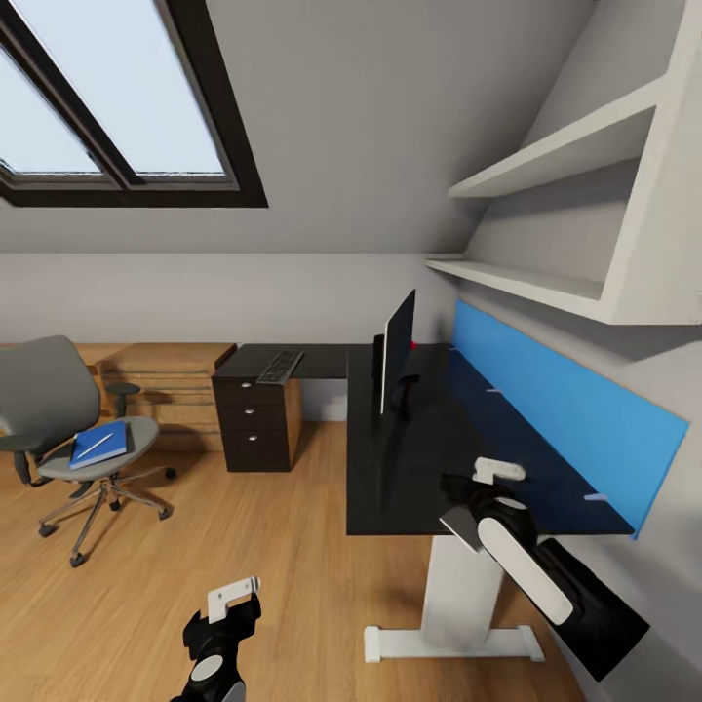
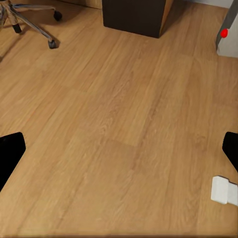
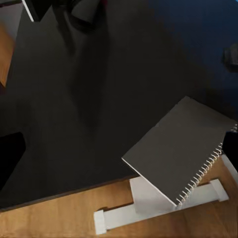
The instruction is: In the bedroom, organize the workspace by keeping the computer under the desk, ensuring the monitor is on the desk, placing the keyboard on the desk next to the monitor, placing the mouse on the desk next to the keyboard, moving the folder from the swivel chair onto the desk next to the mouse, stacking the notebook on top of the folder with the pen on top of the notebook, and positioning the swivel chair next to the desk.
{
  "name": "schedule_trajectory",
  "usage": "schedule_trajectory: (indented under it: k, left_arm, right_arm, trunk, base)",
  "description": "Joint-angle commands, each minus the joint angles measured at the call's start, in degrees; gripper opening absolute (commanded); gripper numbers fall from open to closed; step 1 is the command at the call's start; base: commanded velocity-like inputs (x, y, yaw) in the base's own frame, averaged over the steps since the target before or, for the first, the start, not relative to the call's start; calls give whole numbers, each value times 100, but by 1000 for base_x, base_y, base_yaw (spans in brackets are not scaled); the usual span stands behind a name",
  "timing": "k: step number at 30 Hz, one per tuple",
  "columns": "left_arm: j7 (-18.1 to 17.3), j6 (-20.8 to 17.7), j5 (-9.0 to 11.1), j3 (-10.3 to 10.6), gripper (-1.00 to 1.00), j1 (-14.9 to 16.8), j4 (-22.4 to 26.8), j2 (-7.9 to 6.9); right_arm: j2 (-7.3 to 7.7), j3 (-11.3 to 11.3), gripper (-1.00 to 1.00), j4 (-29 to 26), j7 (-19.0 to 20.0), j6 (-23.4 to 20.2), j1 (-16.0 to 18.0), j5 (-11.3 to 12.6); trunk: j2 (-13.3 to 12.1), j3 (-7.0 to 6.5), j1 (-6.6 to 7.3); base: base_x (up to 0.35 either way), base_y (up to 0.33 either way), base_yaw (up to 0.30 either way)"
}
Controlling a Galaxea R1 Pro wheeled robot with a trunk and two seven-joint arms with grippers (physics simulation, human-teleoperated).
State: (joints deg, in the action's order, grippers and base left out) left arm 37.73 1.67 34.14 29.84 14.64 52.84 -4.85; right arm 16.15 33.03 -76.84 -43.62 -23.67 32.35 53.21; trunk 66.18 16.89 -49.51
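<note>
The black desk [image 1: 390, 468] with its blue back panel carries the monitor [image 1: 398, 351], seen edge-on, and the keyboard [image 1: 280, 366] on its left wing. My right gripper [image 1: 480, 478] [image 3: 119, 153] hovers over the desk's front right corner, fingers wide apart. The grey spiral-bound notebook [image 3: 178, 153] [image 1: 458, 526] lies face-up beneath it, jutting past the desk edge, one corner by a finger. At the left the swivel chair [image 1: 49, 390] holds the blue folder [image 1: 100, 444] with the white pen [image 1: 95, 447] on it. My left gripper [image 1: 229, 600] [image 2: 119, 153] hangs open over the floor. The computer [image 2: 227, 34] shows its red light.
A dark drawer unit [image 1: 258, 419] stands under the desk's left wing, with a low wood shelf unit [image 1: 166, 380] behind the chair. The white desk leg and foot [image 1: 453, 624] [image 2: 225, 191] are below my right gripper. Wall shelves [image 1: 565, 224] overhang the desk.
</note>
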Motion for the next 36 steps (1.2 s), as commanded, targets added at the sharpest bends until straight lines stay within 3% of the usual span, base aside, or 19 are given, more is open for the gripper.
schedule_trajectory:
  k: [1,6,8,12,13,14,18,19,21,22,27,36]
  left_arm:
    - [42,17,49,31,100,8,7,-8]
    - [42,17,40,31,100,11,23,-7]
    - [42,17,36,37,100,12,96,-7]
    - [42,17,45,38,100,11,186,-7]
    - [42,17,53,35,100,10,231,-7]
    - [43,17,55,33,100,10,242,-7]
    - [45,17,60,31,100,12,261,-8]
    - [46,17,61,31,100,12,263,-8]
    - [48,17,62,31,100,10,267,-8]
    - [50,17,65,26,100,11,269,-7]
    - [52,17,67,15,100,9,263,-7]
    - [248,17,65,19,100,10,262,-7]
  right_arm:
    - [14,10,100,-6,10,6,6,118]
    - [197,-22,100,8,456,130,-46,614]
    - [436,-30,100,31,819,337,-84,980]
    - [614,-32,100,65,1003,530,-99,1502]
    - [738,-40,100,183,1170,632,-103,1943]
    - [793,-50,100,266,1292,659,-104,2152]
    - [881,-195,100,507,1672,687,-106,2710]
    - [900,-327,100,627,1788,691,-106,2964]
    - [912,-466,100,750,1867,692,-106,3209]
    - [930,-677,100,1002,1989,693,-106,3619]
    - [1029,-788,100,1182,2202,688,-106,3821]
    - [1069,-805,100,1272,2508,665,-106,3852]
  trunk:
    - [5,8,0]
    - [5,8,0]
    - [5,8,0]
    - [5,8,0]
    - [5,8,0]
    - [5,8,0]
    - [5,8,0]
    - [5,8,0]
    - [5,8,0]
    - [45,26,-21]
    - [246,116,-131]
    - [607,277,-329]
  base:
    - [-47,15,0]
    - [-19,6,0]
    - [-3,1,0]
    - [-1,0,0]
    - [0,0,0]
    - [0,0,0]
    - [0,0,0]
    - [0,0,0]
    - [0,0,0]
    - [0,0,0]
    - [0,0,0]
    - [0,0,0]
